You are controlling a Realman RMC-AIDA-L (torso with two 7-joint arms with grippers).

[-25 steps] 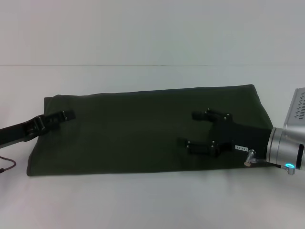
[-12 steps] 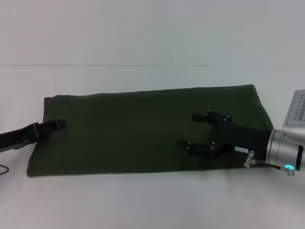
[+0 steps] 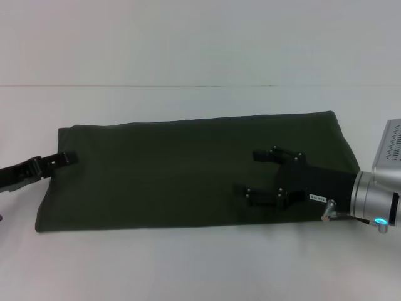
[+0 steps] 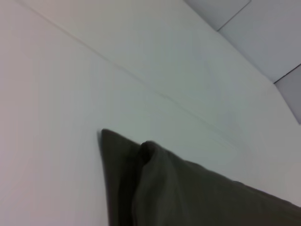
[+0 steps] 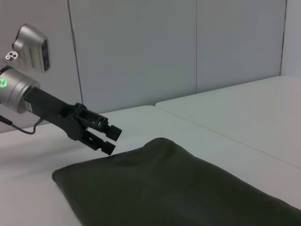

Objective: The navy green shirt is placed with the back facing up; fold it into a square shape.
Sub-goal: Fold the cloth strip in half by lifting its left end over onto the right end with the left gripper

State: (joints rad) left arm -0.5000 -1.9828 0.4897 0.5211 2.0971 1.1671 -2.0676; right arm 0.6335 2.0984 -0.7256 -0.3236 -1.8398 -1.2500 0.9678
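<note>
Your left gripper [image 3: 67,156] has pulled back over the last second: it was reaching in over the left end of the navy green shirt [image 3: 188,169], and now only its tips sit at that edge, with the arm drawn out toward the left border of the head view. The shirt itself has not shifted; it lies as a long, flat band across the white counter [image 3: 200,263], both long edges straight and no sleeves showing, so I judge the lengthwise folds are done and this retreat marks the end of a smoothing or release move. What remains, as I read it, is bringing one end over the other to make the square. Your right gripper [image 3: 249,170] has stayed put over the right part of the shirt, its two fingers [image 3: 266,153] spread apart; you cannot tell from this angle whether they touch the fabric or how far above it they are. The right wrist view shows the left gripper [image 5: 109,138] beside the shirt's end with its fingers spread apart and nothing between them. The left wrist view shows only a corner of the shirt [image 4: 155,183] and the counter, none of that arm's own fingers. The neckline and hem are hidden inside the folds, and both arms are cut off at the picture edges.
</note>
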